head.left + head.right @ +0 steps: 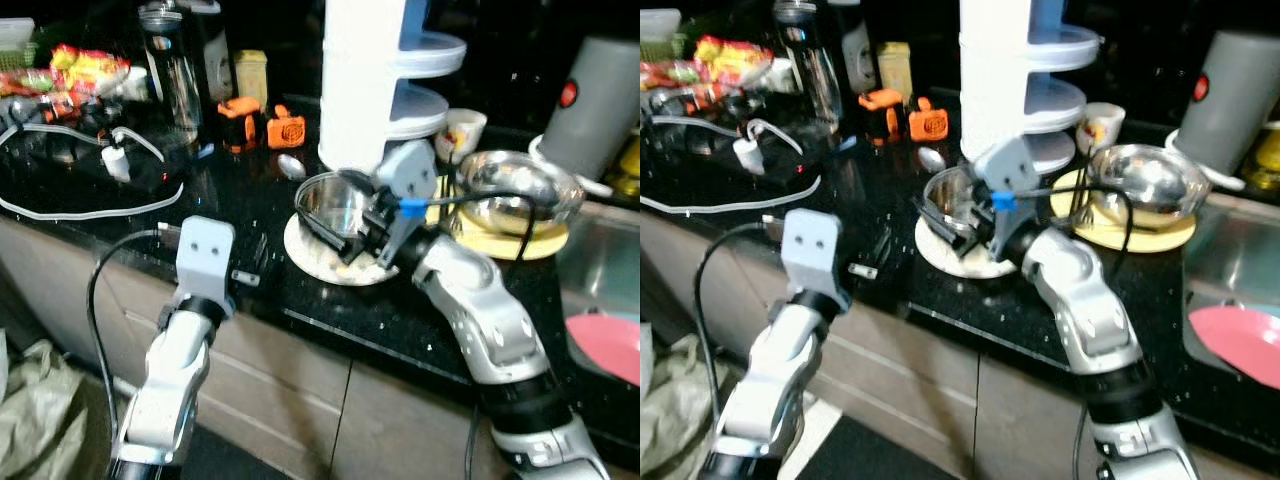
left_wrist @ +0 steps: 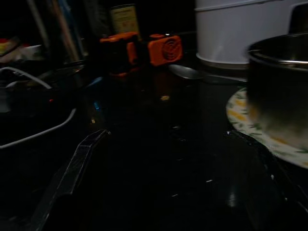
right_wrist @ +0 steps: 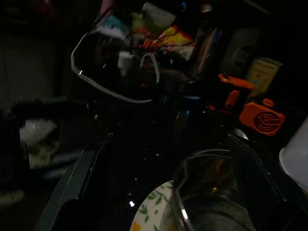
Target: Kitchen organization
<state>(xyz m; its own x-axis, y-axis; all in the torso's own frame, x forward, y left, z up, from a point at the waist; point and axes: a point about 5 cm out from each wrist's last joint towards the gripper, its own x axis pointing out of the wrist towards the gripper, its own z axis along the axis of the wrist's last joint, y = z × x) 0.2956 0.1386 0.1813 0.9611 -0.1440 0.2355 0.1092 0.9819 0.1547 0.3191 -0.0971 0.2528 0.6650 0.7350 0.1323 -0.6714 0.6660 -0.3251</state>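
The black counter holds a small white plate with leaf prints, and a shiny steel cup stands on it. The right gripper is at the cup, fingers spread wide, one inside the rim and one outside. The left gripper rests open on the counter beside the plate.

Both eye views look forward and down from the robot's head onto a black countertop, the right eye's framing shifted slightly sideways. Each wrist camera sits low and close over that counter, looking along its fingers. All four views share the steel pot on its floral plate and the orange gadget.
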